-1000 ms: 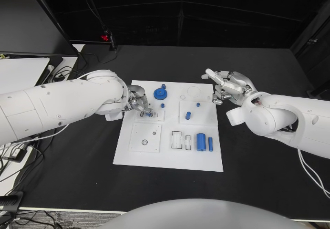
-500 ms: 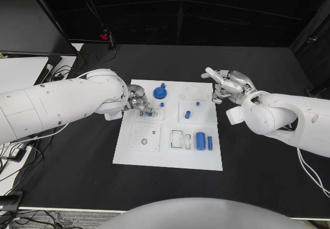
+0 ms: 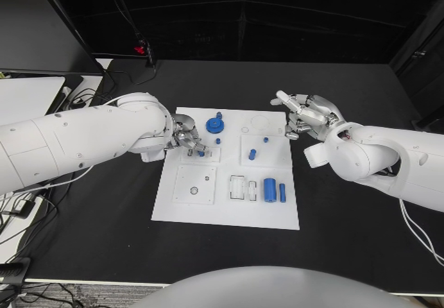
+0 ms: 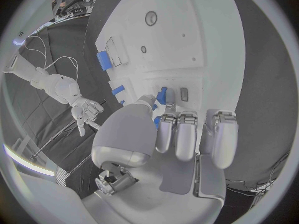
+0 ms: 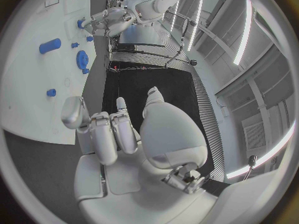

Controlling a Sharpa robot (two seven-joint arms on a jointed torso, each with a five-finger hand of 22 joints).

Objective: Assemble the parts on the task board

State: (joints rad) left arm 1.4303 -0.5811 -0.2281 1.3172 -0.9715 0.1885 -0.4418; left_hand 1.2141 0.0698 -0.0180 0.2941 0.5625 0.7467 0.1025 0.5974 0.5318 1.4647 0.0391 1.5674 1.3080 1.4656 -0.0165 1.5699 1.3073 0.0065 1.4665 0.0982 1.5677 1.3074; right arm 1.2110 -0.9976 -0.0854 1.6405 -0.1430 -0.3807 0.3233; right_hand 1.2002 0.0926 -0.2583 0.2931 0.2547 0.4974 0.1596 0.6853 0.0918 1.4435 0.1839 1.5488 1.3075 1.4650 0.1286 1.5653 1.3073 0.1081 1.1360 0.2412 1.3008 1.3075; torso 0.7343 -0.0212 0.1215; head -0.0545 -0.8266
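The left hand (image 3: 186, 140) sits at about 10 o'clock on the task board (image 3: 231, 215), fingers pinching a small blue part (image 4: 163, 95) there. The right hand (image 3: 305, 119) hovers off the board's 2 o'clock corner, fingers loosely curled and apart, holding nothing.

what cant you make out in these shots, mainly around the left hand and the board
- How the small blue part sits at the left hand: its fingers cover it in the head view, and the thumb hides its lower end in the left wrist view.
- Whether that part is seated in the task board: contact hidden by the fingers.
- Right hand: held off the board's edge, holding nothing.
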